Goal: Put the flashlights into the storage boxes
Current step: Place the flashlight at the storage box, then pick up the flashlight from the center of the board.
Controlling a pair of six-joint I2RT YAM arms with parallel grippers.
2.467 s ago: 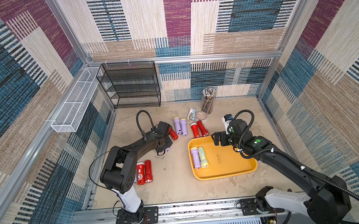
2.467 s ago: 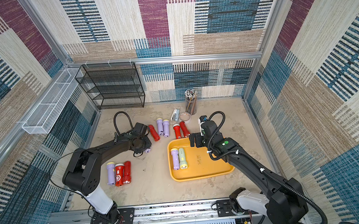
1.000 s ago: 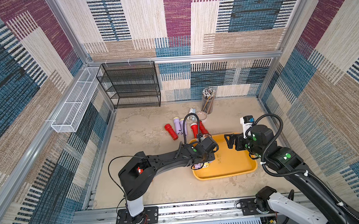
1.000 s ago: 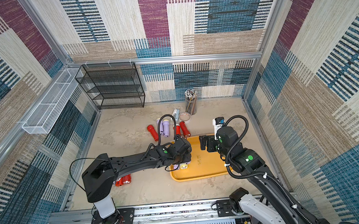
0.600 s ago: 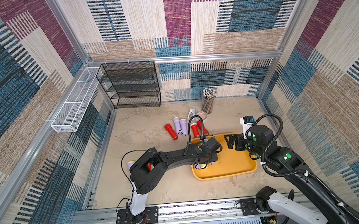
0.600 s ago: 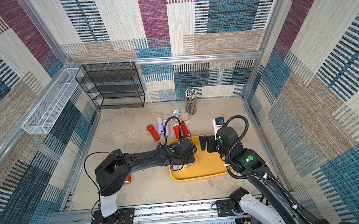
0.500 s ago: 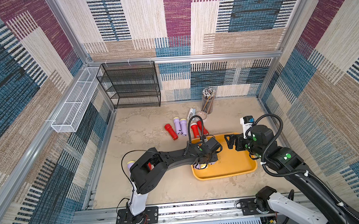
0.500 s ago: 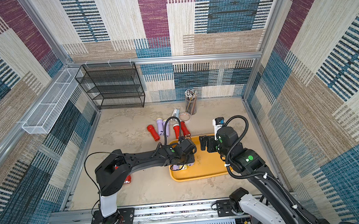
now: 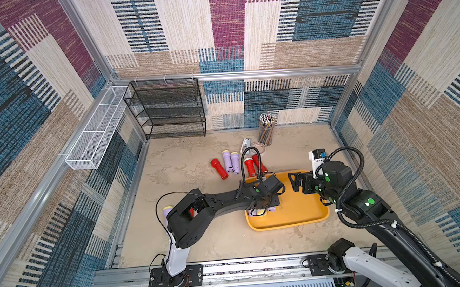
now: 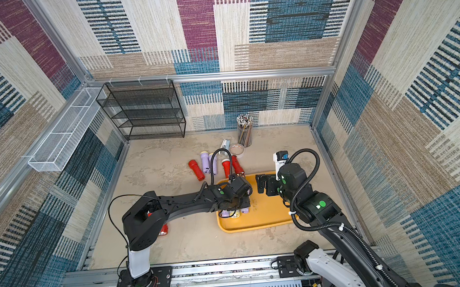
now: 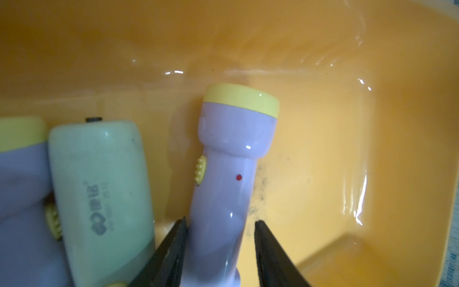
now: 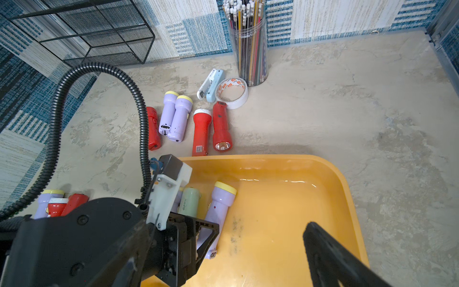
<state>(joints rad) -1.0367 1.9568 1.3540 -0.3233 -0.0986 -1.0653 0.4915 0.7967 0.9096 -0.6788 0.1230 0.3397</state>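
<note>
left wrist view is showing the lilac flashlight (image 11: pixel 228 174) lying flat on the floor of the tray (image 11: pixel 347 149), its yellow head pointing toward a tray wall. the left gripper (image 11: pixel 219 223) is straddling the tail end of the body. its jaws are standing slightly apart, one finger touching the plastic and the other showing a sliver of tray between itself and the flashlight. you should be treating this as the release step, since the flashlight appears to be bearing on the tray and not on the fingers.

the lilac flashlight is lying just beside a green flashlight (image 11: pixel 99 179), which is lying against a second lilac flashlight (image 11: pixel 19 186). the three are sitting roughly side by side at one end of the tray. this packing is leaving the larger part of the floor bare for more.

the right gripper (image 9: pixel 295 182) is hovering over the back part of the tray, jaws wide apart and holding nothing. it is sitting apart from the left gripper, likely so that the two arms are not crowding each other.

right wrist view is showing five flashlights (image 12: pixel 201 131) lying on the table (image 12: pixel 323 99) just behind the tray, near a tape roll (image 12: pixel 232 93) and a pencil cup (image 12: pixel 249 42). three flashlights (image 12: pixel 56 205) are lying beside the left arm. with three in and eight out, the task is sitting at an early stage. when you are lifting the left gripper, be raising it straight up, because a sideways drag is likely to roll the round body.
</note>
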